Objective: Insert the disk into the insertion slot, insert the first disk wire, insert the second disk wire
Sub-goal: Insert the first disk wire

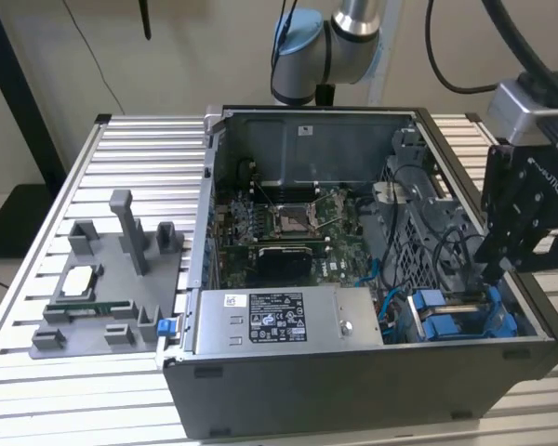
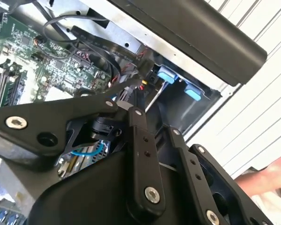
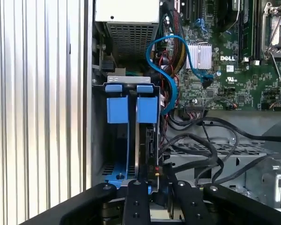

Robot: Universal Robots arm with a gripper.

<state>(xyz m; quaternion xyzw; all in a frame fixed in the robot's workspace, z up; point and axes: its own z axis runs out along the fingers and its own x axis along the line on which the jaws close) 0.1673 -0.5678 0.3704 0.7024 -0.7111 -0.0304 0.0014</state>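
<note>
So, left to right in the exterior view: a grey parts tray (image 1: 102, 279) sits on the table (image 1: 37, 390), then the open PC case (image 1: 353, 390) with its silver power-supply box (image 1: 279, 321). In the case's corner on the exterior view's right, the disk (image 1: 451, 325) is seated in the insertion slot (image 3: 129, 79), blue carrier showing. My end effector (image 1: 495, 271) reaches in just above it, holding nothing.
</note>
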